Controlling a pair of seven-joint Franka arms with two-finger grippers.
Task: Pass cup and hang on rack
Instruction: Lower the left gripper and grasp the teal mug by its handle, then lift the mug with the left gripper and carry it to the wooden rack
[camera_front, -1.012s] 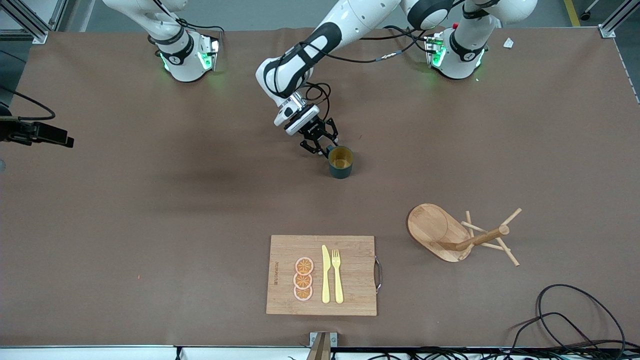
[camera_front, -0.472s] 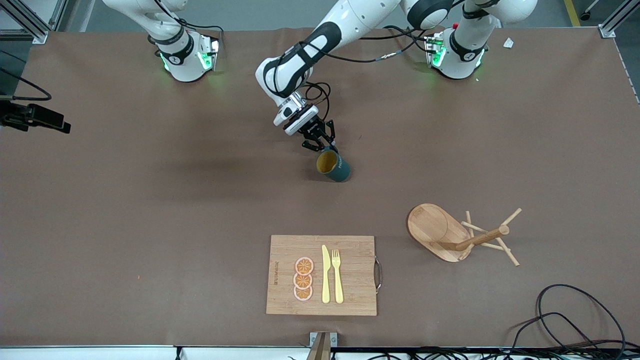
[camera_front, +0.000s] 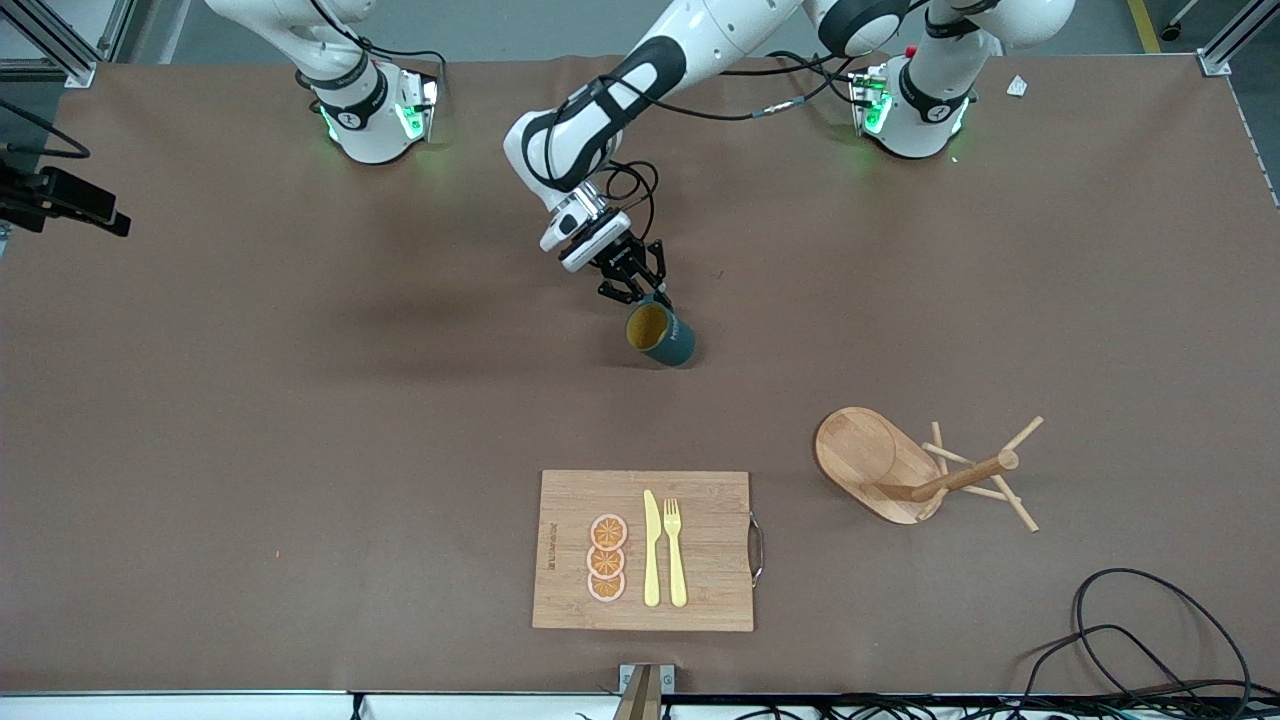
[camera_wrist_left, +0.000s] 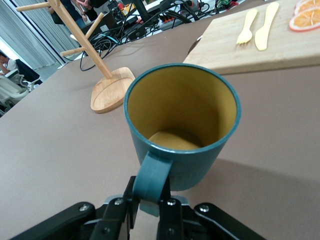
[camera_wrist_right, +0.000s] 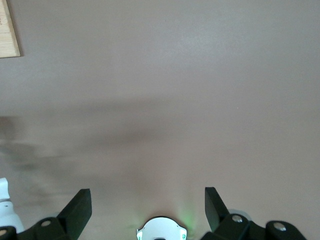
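Rack (camera_front: 905, 470) stands upright at lower right of the front view, the tilted cup (camera_front: 663, 336) hangs mid-frame with its handle pinched by the closed left gripper (camera_front: 640, 291), and the right gripper (camera_wrist_right: 147, 202) waits high, spread wide and empty.

Center frame, the cup (camera_front: 662, 337) hangs tilted from the left gripper (camera_front: 640, 293). Lower center lies the cutting board (camera_front: 700, 600); the rack (camera_front: 872, 460) stands lower right, upright.

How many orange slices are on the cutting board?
3 orange slices, stacked in a column on the cutting board, beside the yellow knife, toward the right arm's end. None seem hidden.
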